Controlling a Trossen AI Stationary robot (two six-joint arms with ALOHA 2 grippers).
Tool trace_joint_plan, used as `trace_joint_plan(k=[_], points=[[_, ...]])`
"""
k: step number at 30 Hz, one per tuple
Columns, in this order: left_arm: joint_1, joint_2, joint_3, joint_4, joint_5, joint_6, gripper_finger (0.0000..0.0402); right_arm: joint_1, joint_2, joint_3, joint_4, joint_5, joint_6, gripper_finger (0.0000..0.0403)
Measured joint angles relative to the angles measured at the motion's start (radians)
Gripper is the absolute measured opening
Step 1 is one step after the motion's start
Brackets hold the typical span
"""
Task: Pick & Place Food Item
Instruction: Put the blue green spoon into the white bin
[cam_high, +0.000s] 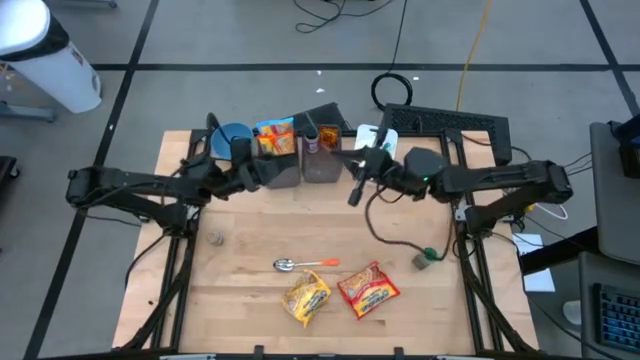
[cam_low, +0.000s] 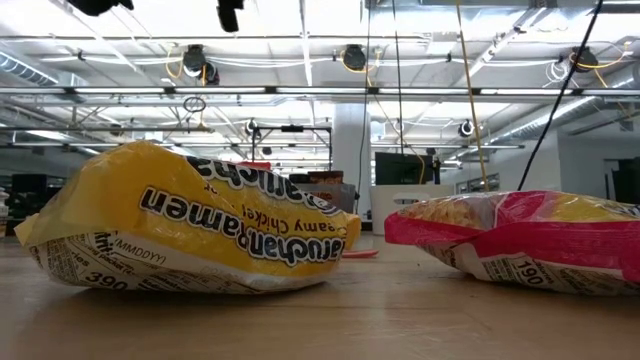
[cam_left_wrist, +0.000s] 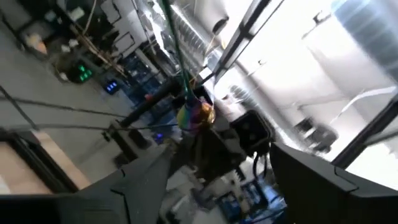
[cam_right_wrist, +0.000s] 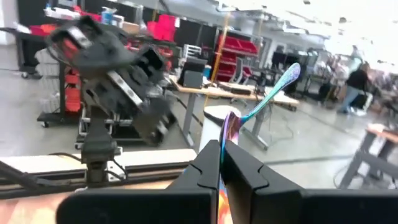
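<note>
Two ramen packets lie flat near the table's front edge: a yellow one (cam_high: 307, 298) (cam_low: 190, 235) and a red one (cam_high: 368, 288) (cam_low: 520, 240). Neither gripper touches them. Both arms hover high over the table's far half, facing each other. My right gripper (cam_high: 354, 188) (cam_right_wrist: 222, 158) is shut on an iridescent spoon (cam_right_wrist: 261, 99). My left gripper (cam_high: 262, 172) (cam_left_wrist: 230, 186) stands open with nothing between its fingers. It faces the right gripper and the spoon (cam_left_wrist: 196, 115). My right gripper pinches the spoon's bowl end between its two fingers. The fingers are about level and point toward the table's left. The handle rises from the bowl at the fingertips to its free end (cam_right_wrist: 289, 74). The spoon is lifted clear of the table.
At the back stand a blue bowl (cam_high: 232, 135), a grey bin with a food packet (cam_high: 278, 150) and a second bin (cam_high: 322, 160). An orange-handled spoon (cam_high: 305, 264) lies mid-table. A small grey object (cam_high: 215, 237) and a green one (cam_high: 430, 257) sit at the sides.
</note>
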Motion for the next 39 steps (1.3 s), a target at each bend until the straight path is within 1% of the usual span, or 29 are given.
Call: trace_joint_plan(k=[4, 7, 11, 14, 16, 19, 22, 26, 29, 34, 37, 39], points=[[0.000, -0.093, 0.000, -0.068, -0.021, 0.109, 0.0268, -0.023, -0.069, 0.000, -0.096, 0.000, 0.067, 0.0000], [-0.003, -0.174, 0.000, -0.150, -0.067, 0.166, 0.0255, -0.043, -0.107, 0.002, -0.165, 0.001, 0.116, 0.0000], [-0.012, -0.281, 0.000, -0.265, -0.144, 0.234, 0.0241, -0.074, -0.127, 0.002, -0.253, -0.004, 0.191, 0.0000], [-0.019, -0.354, 0.000, -0.364, -0.195, 0.263, 0.0234, -0.098, -0.122, 0.002, -0.284, -0.006, 0.238, 0.0000], [-0.019, -0.397, 0.000, -0.438, -0.216, 0.268, 0.0229, -0.109, -0.105, 0.002, -0.262, -0.006, 0.256, 0.0000], [-0.019, -0.449, 0.000, -0.535, -0.218, 0.268, 0.0228, -0.122, -0.075, 0.006, -0.247, -0.009, 0.266, 0.0000], [-0.019, -0.493, 0.000, -0.622, -0.196, 0.269, 0.0229, -0.137, -0.015, 0.059, -0.242, -0.009, 0.266, 0.0000], [-0.019, -0.545, 0.000, -0.740, -0.179, 0.285, 0.0229, -0.170, 0.098, 0.200, -0.254, -0.009, 0.269, 0.0000], [-0.019, -0.581, 0.000, -0.811, -0.179, 0.292, 0.0229, -0.203, 0.200, 0.353, -0.359, -0.009, 0.300, 0.0000], [-0.019, -0.618, 0.000, -0.912, -0.178, 0.314, 0.0230, -0.251, 0.371, 0.656, -0.667, -0.009, 0.312, 0.0000], [-0.019, -0.618, 0.000, -0.954, -0.162, 0.319, 0.0230, -0.277, 0.459, 0.843, -0.864, -0.010, 0.358, 0.0000], [-0.019, -0.618, 0.000, -0.969, -0.145, 0.320, 0.0230, -0.292, 0.504, 0.943, -0.981, -0.019, 0.384, 0.0000]])
